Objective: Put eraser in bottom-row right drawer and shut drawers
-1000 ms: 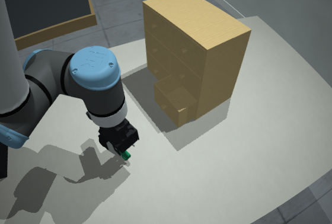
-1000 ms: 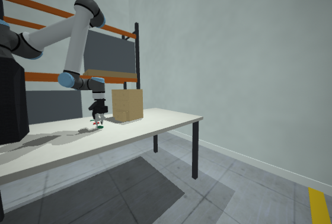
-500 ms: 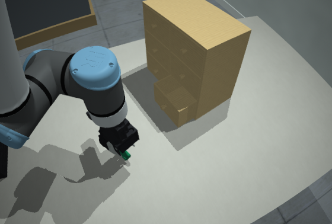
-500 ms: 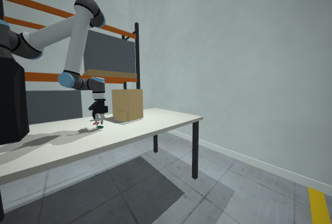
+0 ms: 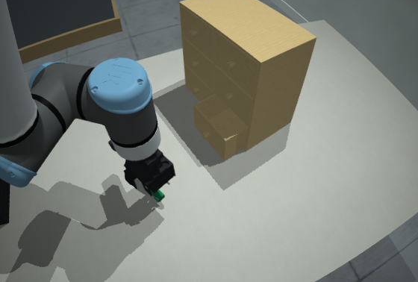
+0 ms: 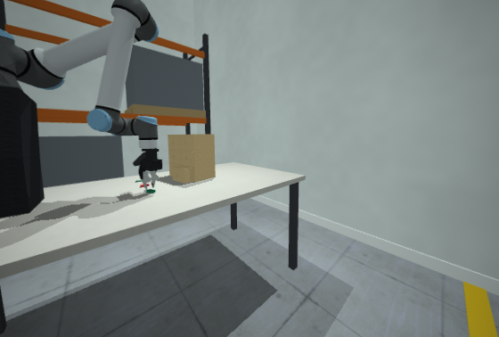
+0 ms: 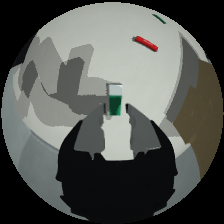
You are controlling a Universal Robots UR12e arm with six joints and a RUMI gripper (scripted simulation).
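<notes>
We judge that we are at the pick-up: the right drawer of the bottom row [image 5: 207, 133] [image 6: 182, 175] already stands pulled out, and the eraser [image 5: 158, 195] [image 6: 151, 191] [image 7: 115, 102] is yet to be lifted. It lies on the counter [image 5: 317, 192] [image 6: 249, 176] [image 7: 110, 30], just below our tool [image 5: 158, 189] [image 6: 151, 185] [image 7: 115, 104], lined up with the space between its tips. The tool is released, its jaws partly open with a small gap showing on either side of the eraser, and it grasps nothing.

Next, we should settle any remaining height, close on the eraser's sides, check the grip, then rise high enough to clear the drawer's front before crossing.

The chest [image 5: 278, 95] [image 6: 204, 157] [image 7: 205, 110] stands upright, well apart from the tool; its other drawers look shut. We see only bare wood in the visible part of the open drawer. Since it has no stops, the later push should be gentle and straight. The red stick [image 7: 146, 43] and thin green piece [image 6: 138, 181] [image 7: 159, 19], beyond the tool, must stay out.
</notes>
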